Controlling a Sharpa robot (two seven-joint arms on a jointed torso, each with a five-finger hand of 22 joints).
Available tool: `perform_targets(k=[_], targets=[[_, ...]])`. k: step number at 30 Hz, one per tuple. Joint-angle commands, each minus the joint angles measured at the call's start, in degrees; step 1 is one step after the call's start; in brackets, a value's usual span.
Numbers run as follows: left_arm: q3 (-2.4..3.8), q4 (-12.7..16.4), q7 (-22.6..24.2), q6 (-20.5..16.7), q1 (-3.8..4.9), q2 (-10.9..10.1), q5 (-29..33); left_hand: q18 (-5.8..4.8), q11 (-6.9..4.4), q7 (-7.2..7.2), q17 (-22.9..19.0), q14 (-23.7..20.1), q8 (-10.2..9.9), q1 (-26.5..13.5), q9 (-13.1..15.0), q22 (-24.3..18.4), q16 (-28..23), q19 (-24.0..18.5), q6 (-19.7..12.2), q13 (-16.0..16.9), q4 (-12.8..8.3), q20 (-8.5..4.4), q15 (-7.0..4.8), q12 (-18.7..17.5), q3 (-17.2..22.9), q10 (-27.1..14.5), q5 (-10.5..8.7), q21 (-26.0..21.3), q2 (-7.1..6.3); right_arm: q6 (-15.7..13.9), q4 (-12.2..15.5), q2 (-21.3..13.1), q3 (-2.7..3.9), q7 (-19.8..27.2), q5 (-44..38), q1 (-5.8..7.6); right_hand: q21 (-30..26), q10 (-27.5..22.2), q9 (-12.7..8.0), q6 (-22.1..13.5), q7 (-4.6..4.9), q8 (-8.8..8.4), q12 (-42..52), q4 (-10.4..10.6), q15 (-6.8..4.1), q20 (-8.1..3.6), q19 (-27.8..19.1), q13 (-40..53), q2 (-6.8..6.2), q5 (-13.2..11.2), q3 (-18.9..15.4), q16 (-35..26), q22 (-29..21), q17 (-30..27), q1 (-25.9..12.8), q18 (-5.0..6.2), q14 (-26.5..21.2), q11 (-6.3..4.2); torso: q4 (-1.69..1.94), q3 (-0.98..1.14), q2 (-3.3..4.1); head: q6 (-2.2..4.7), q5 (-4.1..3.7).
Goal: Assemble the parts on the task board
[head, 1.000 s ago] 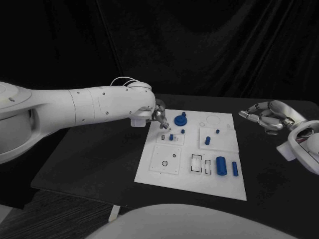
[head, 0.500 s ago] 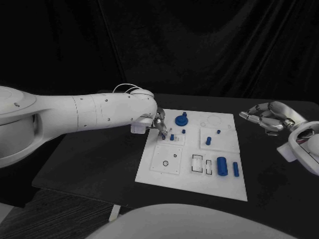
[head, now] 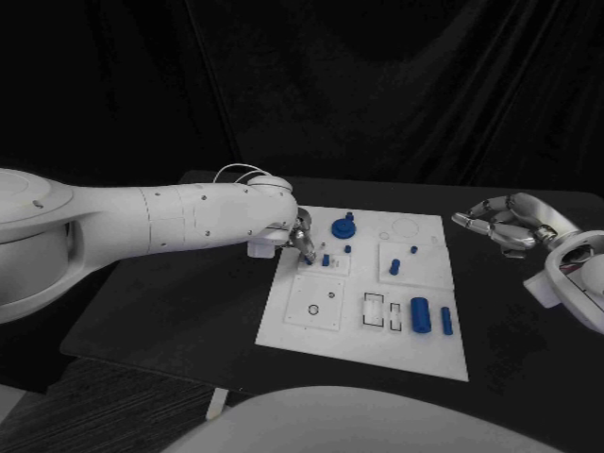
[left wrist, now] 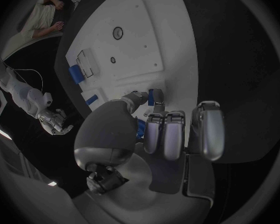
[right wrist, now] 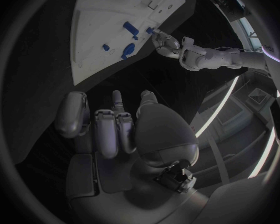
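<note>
Meanwhile the left hand (head: 299,233) pinches a small blue peg (left wrist: 155,96) over the task board (head: 326,325); beside the board, the right hand (head: 509,220) hangs curled, holding nothing.

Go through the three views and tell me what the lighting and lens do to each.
Head view: dark backdrop and table, so the white task board stands out brightly, its blue parts crisp. Left wrist view: fisheye bends the board's straight edges into curves; highlights gleam on the left hand. Right wrist view: same circular distortion, right hand dimly lit, bright light strips streak the rim.
</note>
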Motion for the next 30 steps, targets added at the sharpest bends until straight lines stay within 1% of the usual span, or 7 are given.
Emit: perform_targets(k=[1,5,11,18,30], targets=[[0.02,-0.1,1.2,-0.8,-0.2,0.2,-1.9,-0.4,-0.19,-1.04,15.2,6.3,-0.7,-0.1,0.7,11.7,0.8,-0.4,0.8,14.8,-0.9,-0.34,-0.26,0.1,6.0,6.3,1.19,-0.6,0.43,0.4,0.1,0.0,0.05,-0.9,-0.3,-0.21,-1.4,3.2,-0.7,0.0,-0.14,-0.15,-0.8,0.1,-0.07,0.0,-0.4,10.2,0.48,0.9,-0.3,-0.2,9.0,8.1,2.3,-0.54,4.5,0.13,-0.02,0.02,-0.03,0.0,0.1],[0.02,-0.1,1.4,-0.6,-0.28,0.3,-2.2,-0.4,-0.15,-1.0,15.2,6.3,-0.7,-0.3,0.7,11.7,0.8,-0.5,0.8,14.8,-0.9,-0.32,-0.24,0.1,6.0,6.3,0.96,-0.7,0.38,0.5,0.0,0.1,0.05,-0.9,-0.3,-0.3,-1.4,3.2,-0.7,0.1,-0.14,-0.14,-0.9,0.1,-0.06,0.0,-0.4,10.1,0.48,0.9,-0.3,-0.2,9.0,8.1,2.3,-0.53,4.5,0.15,0.0,0.03,-0.02,0.0,0.19],[0.02,-0.4,1.8,-0.5,-0.46,0.5,-2.3,-0.38,-0.08,-0.95,15.2,6.3,-0.9,-1.0,0.6,11.7,0.8,-0.5,0.9,14.8,-0.9,-0.24,-0.17,0.1,6.0,6.3,-0.25,-0.8,0.43,0.8,-0.1,0.2,0.05,-1.1,-0.3,-0.41,-1.6,3.2,-0.7,0.1,-0.14,-0.15,-0.9,0.1,-0.06,0.01,-0.5,10.1,0.48,0.9,-0.3,-0.2,9.0,8.0,2.3,-0.51,4.5,0.15,-0.04,0.02,-0.01,0.0,0.17],[0.02,-0.6,2.3,-0.5,-0.64,0.7,-2.3,-0.38,-0.08,-0.96,15.2,6.3,-0.9,-1.0,0.6,11.7,0.8,-0.5,0.9,14.8,-0.9,-0.24,-0.16,0.1,6.1,6.3,-0.36,-0.8,0.45,1.0,-0.1,0.1,0.05,-1.2,-0.3,-0.45,-1.6,3.2,-0.7,0.1,-0.14,-0.15,-0.9,0.1,-0.06,0.01,-0.5,10.1,0.48,0.9,-0.3,-0.2,9.0,8.0,2.3,-0.51,4.5,0.15,-0.04,0.02,-0.04,0.0,0.21],[0.01,-0.2,2.3,1.1,-0.78,0.6,-2.4,-0.35,-0.05,-0.93,15.2,6.3,-1.0,-1.3,0.6,11.7,0.8,-0.6,0.9,14.8,-0.9,-0.21,-0.14,0.1,6.0,6.3,-0.97,-1.0,0.42,1.2,-0.3,0.2,0.05,-1.5,-0.3,-0.53,-1.9,3.1,-0.7,0.1,-0.14,-0.16,-0.9,0.1,-0.04,0.01,-0.6,10.0,0.54,0.9,-0.2,-0.3,8.9,7.9,2.4,-0.45,4.5,0.17,-0.04,0.0,0.0,0.0,0.22]])
